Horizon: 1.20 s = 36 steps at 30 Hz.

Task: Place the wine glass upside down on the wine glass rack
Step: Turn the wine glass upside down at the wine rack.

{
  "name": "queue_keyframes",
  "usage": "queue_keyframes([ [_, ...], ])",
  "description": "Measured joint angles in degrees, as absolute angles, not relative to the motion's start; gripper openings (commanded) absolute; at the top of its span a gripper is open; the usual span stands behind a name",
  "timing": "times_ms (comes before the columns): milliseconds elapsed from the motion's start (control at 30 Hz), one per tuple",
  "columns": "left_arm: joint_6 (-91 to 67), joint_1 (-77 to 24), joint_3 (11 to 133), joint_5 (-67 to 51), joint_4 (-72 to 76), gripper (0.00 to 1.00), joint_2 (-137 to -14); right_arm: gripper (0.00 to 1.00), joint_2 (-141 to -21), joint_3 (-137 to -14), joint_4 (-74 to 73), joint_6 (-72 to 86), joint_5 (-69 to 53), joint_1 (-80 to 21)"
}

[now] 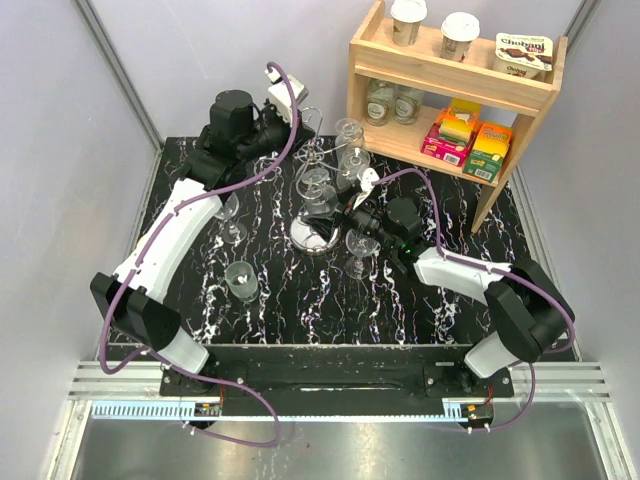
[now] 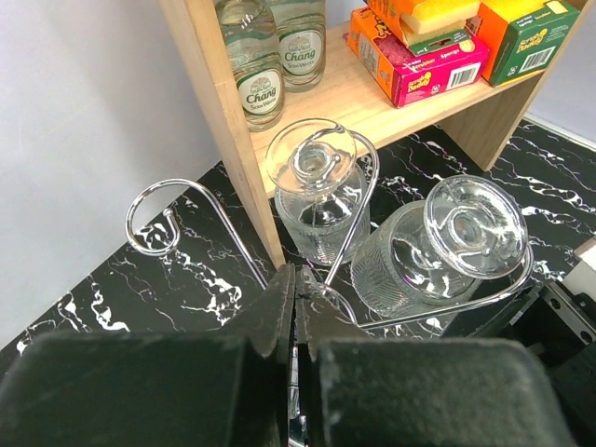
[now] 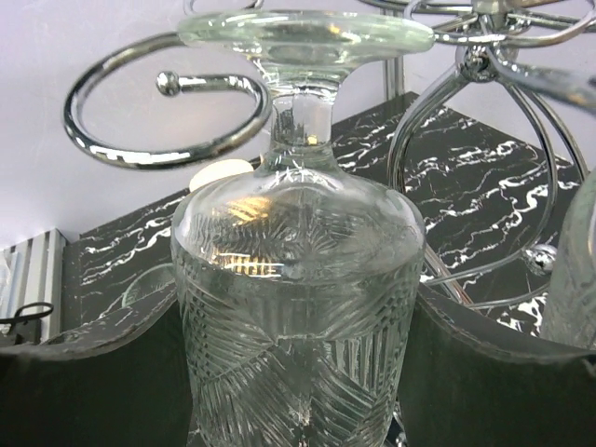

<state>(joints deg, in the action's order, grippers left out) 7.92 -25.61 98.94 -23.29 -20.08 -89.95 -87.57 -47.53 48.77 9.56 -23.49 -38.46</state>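
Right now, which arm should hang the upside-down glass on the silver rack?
The right arm. The right gripper holds the upside-down wine glass by a curled arm of the wine glass rack. The left gripper is shut on the rack's top wire, holding no glass.

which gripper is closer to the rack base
Right. The right gripper is just right of the rack base, holding an upside-down glass. The left gripper is shut higher up, among the rack arms.

Wine glass (image 3: 298, 307) clear, etched hatch pattern; wine glass rack (image 3: 158, 152) shiny silver; table (image 1: 300, 310) black, white veining.
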Motion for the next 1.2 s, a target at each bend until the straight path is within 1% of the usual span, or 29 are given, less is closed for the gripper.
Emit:
queue_keyframes([
  [500, 8.19, -26.57, 97.06, -23.16, -18.39, 0.00, -88.86, 0.00, -90.13, -45.91, 60.10, 13.87, -29.63, -38.68],
  [1200, 8.32, -25.71, 95.98, -23.83, -19.03, 0.00, -87.33, 0.00, -88.03, -41.93, 62.72, 12.47, -26.24, -38.74],
])
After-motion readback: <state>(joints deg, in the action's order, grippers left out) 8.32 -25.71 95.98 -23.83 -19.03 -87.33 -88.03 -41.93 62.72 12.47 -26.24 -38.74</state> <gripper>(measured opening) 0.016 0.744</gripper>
